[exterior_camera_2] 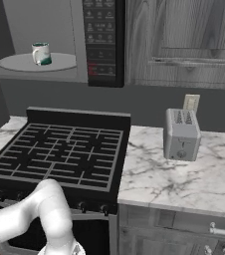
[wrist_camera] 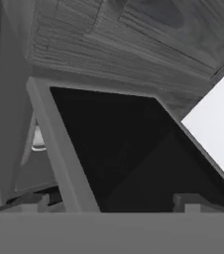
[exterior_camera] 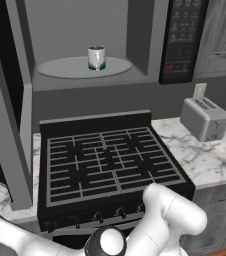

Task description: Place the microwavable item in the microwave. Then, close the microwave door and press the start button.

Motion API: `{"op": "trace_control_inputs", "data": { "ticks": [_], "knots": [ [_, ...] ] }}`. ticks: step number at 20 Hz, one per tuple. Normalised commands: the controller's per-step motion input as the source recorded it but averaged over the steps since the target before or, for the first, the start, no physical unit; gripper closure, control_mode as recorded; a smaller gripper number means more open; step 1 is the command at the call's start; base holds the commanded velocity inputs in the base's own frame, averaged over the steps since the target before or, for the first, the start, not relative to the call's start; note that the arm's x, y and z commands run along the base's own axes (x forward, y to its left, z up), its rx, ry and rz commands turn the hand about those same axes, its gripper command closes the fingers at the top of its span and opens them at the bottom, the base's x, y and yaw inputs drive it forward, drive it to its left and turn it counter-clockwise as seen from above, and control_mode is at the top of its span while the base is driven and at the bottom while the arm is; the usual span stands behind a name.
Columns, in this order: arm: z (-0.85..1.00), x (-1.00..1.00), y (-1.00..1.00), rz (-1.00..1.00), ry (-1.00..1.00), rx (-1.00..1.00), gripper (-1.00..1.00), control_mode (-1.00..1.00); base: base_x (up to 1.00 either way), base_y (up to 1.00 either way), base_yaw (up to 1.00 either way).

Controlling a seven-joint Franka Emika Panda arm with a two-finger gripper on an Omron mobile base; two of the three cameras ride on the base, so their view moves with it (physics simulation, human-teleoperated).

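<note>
The mug [exterior_camera: 96,57] stands upright on the turntable [exterior_camera: 60,67], near its middle, inside the open microwave [exterior_camera: 80,30], so placing looks done and closing the door [exterior_camera: 7,130] is likely next. The door hangs swung out at the left edge of the stove [exterior_camera: 107,160], its long axis upright. In the hand view the door's dark glass and grey frame sit close ahead of the gripper [wrist_camera: 112,201], which holds nothing; its tips are barely visible and well apart, though how wide I cannot tell. The keypad [exterior_camera_2: 102,40] lies at the cavity's right edge.
</note>
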Motion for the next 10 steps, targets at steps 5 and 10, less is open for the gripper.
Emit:
{"op": "trace_control_inputs", "data": {
  "ticks": [5,10],
  "knots": [
    [0.08,-0.44,-0.67,0.10,-0.22,0.23,-1.00,-1.00,0.00,0.00,0.00],
    [0.19,-0.42,-0.78,0.16,-0.16,0.29,-1.00,-1.00,0.00,0.00,0.00]
  ]
}}
